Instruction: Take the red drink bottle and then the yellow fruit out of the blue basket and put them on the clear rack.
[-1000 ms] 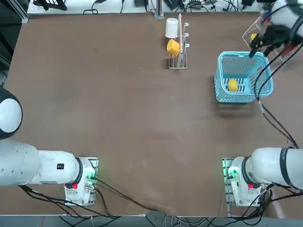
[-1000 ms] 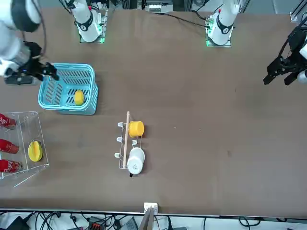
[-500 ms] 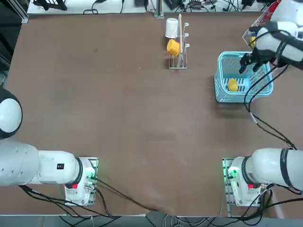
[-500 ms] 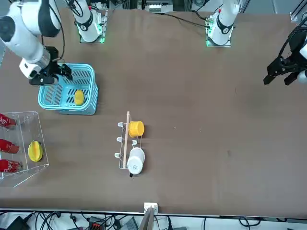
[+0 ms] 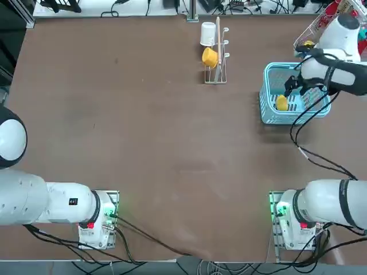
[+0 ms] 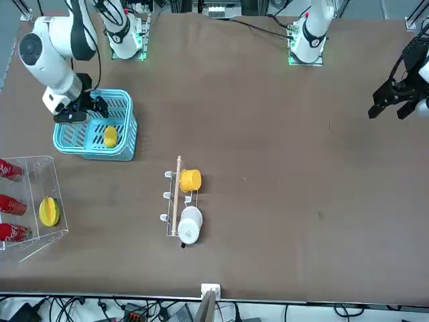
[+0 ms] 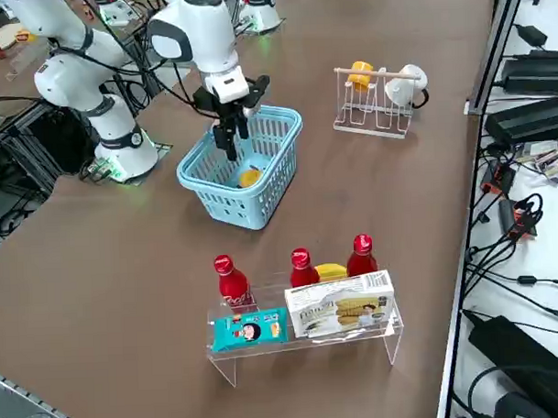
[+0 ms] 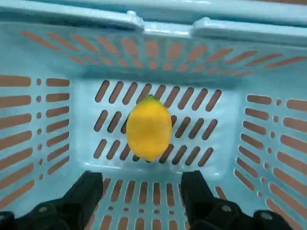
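Item: small smooth yellow lemon-like fruit (image 8: 148,134), alone on slotted floor of light blue plastic basket (image 8: 43,57). Right gripper (image 8: 142,201) over it, fingers spread, empty. I judge it light, firm, prone to roll; I'd pinch across the middle.

The clear rack (image 5: 321,26) is cut off by the top view's upper right corner and partly hidden behind the right arm; in the front view the picture's left edge crops it. In the wrist view the blue basket (image 8: 43,57) overruns every edge; only the right gripper's (image 8: 144,191) fingertips (image 8: 88,187) show.
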Controlling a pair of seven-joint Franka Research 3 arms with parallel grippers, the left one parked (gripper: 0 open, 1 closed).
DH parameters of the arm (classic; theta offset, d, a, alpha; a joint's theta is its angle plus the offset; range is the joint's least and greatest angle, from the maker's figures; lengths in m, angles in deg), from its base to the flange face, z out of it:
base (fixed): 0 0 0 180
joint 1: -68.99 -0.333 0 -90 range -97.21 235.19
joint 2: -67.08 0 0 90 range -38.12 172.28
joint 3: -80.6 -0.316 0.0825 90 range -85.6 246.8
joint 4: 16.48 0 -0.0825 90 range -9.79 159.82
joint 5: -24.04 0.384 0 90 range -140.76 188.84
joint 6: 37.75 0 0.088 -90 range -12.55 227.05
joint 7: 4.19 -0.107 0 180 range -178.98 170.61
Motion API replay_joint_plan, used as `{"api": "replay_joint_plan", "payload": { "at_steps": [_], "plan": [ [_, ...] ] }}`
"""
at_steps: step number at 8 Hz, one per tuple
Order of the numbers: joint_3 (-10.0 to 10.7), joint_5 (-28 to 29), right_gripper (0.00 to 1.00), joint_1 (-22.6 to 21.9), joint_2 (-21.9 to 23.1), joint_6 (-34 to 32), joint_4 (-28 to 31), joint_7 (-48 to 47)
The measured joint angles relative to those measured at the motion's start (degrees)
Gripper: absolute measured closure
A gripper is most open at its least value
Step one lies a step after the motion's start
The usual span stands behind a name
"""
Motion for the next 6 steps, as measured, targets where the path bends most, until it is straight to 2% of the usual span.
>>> {"api": "replay_joint_plan", "payload": {
  "at_steps": [2, 6],
  "plan": [
    [0.0, 0.0, 0.00, 0.0, -2.9, 5.9, 2.1, -0.5],
    [0.0, 0.0, 0.00, 0.0, -7.5, 12.4, 2.5, -0.9]
  ]
}}
